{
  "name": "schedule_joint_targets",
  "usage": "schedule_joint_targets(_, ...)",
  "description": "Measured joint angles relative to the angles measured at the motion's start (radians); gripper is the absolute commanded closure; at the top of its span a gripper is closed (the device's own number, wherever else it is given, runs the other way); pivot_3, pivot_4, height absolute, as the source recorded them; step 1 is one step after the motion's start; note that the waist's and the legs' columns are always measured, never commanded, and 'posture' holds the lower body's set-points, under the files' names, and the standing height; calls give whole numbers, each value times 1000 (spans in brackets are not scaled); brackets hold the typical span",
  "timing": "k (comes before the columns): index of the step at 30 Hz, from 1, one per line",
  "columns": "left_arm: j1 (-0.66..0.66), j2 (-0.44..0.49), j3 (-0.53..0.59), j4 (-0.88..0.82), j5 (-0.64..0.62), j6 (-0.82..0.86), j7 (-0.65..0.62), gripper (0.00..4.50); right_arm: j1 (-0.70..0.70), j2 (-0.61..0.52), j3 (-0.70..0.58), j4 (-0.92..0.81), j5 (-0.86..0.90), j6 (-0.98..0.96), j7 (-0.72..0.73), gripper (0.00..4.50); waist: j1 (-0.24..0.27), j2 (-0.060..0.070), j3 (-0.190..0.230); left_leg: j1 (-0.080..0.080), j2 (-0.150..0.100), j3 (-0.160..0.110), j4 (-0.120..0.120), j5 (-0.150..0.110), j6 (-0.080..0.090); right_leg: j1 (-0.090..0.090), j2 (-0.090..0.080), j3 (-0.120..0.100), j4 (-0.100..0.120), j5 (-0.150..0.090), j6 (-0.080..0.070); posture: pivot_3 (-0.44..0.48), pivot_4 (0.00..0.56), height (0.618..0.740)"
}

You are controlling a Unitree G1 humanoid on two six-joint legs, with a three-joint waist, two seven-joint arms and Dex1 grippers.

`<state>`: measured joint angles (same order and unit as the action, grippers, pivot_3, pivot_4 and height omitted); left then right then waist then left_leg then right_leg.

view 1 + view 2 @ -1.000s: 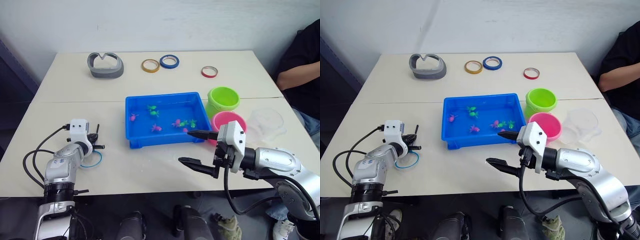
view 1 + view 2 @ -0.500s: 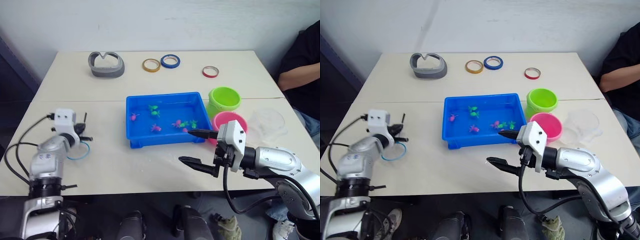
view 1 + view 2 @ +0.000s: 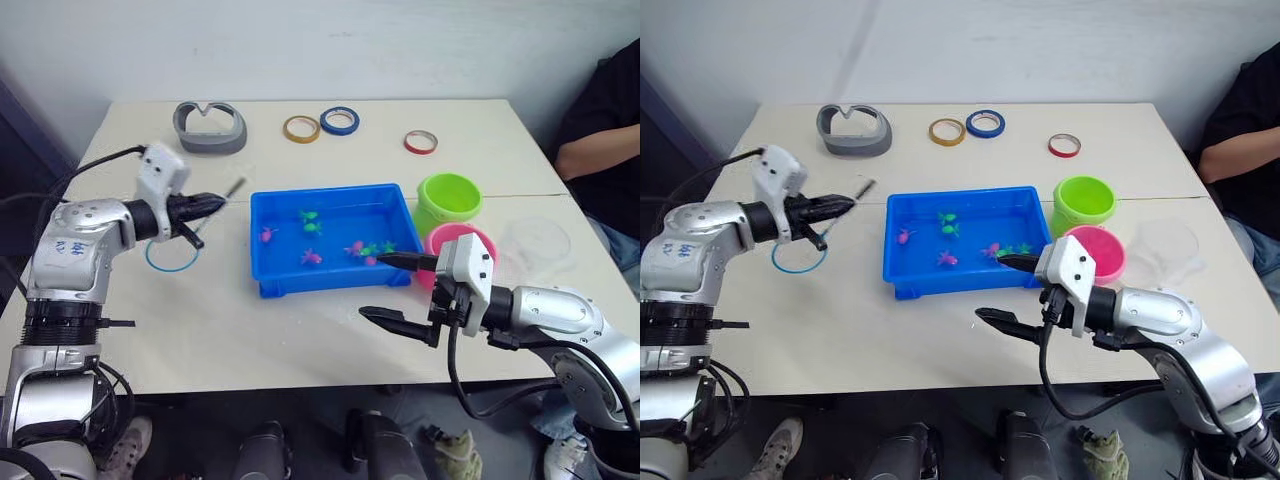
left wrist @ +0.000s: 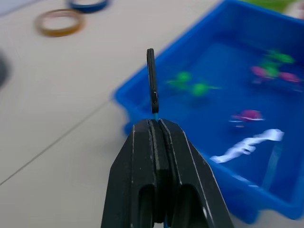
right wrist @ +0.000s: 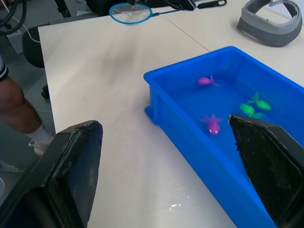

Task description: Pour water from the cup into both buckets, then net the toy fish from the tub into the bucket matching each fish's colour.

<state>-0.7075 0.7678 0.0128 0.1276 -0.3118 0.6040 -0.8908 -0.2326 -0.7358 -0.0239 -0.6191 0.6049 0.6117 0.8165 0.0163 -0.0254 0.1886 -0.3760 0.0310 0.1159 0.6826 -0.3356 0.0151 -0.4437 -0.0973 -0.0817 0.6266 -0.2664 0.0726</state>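
The blue tub [image 3: 322, 284] sits mid-table with water and several pink and green toy fish [image 3: 312, 257] in it. To its right stand the lime green bucket [image 3: 447, 200] and the pink bucket [image 3: 458, 236], with the clear cup [image 3: 536, 240] further right. My left gripper [image 3: 212, 202] hovers left of the tub, shut on the thin black handle of a small net [image 4: 151, 76]. The net's blue hoop [image 3: 172, 256] hangs below the gripper. My right gripper [image 3: 392, 291] stands open at the tub's front right corner, holding nothing, and partly hides the pink bucket.
A grey curved band [image 3: 208, 128] lies at the back left. Yellow [image 3: 299, 129], blue [image 3: 339, 122] and red [image 3: 420, 142] tape rings lie along the back. A seated person's arm [image 3: 595, 150] shows at the right edge.
My left arm has risen from the front left of the table and swung towards the tub, carrying the net. The right gripper has barely moved.
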Motion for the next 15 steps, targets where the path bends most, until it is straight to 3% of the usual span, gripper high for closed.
schedule_joint_targets(6,-1,-6,-95,-118,-57,17,-191,4424,-17,-8,0,0,2,23,-2,0,-9,0,0,1,0,1,1,0,0,0,0,1,-2,0,0,0,150,713)
schedule_joint_targets(15,-81,-87,-235,-131,-69,-45,-375,4424,-69,-9,-1,1,10,73,-20,0,-10,0,0,1,-1,1,3,2,1,0,0,2,0,0,0,0,150,713)
